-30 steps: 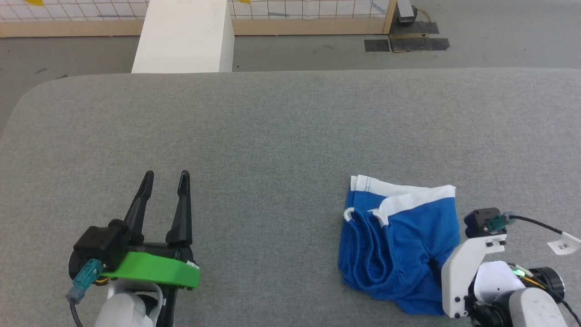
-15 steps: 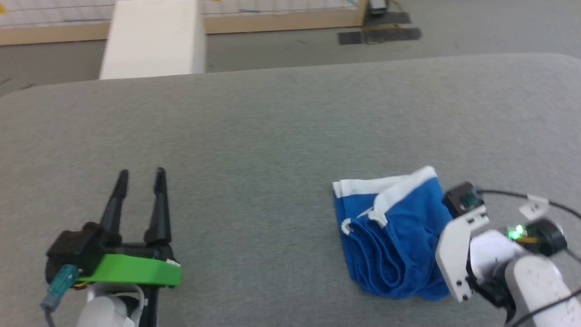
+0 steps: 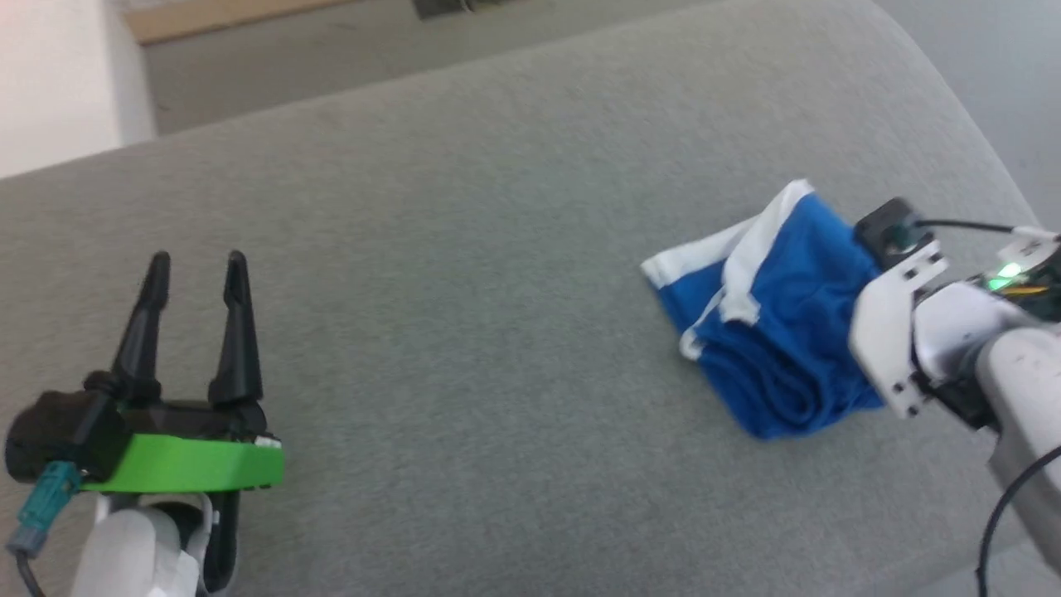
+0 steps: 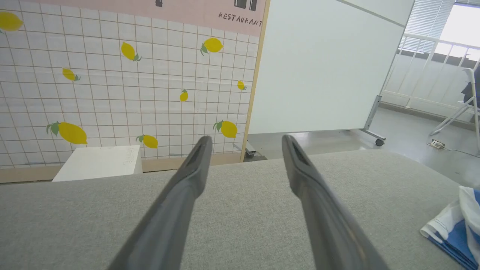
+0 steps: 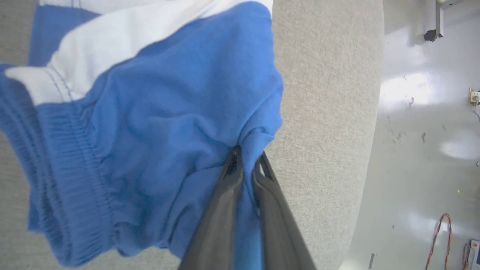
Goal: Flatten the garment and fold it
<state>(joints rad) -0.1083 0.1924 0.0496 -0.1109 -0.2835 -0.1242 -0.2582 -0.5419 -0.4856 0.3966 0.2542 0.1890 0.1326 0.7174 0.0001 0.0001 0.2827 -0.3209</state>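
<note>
The bright blue athletic shorts with white side stripes and a ribbed elastic waistband (image 3: 771, 332) are sitting in a folded bundle on the grey fabric-covered table (image 3: 464, 249), over near its rounded right end. The right gripper (image 5: 247, 157) has its two dark fingers pinched together on a fold of the blue cloth at the edge of the bundle, so it's clamped onto the shorts. The left gripper (image 3: 196, 269) is way off on the other side, fingers spread wide with nothing between them, above the table and well apart from the shorts.
</note>
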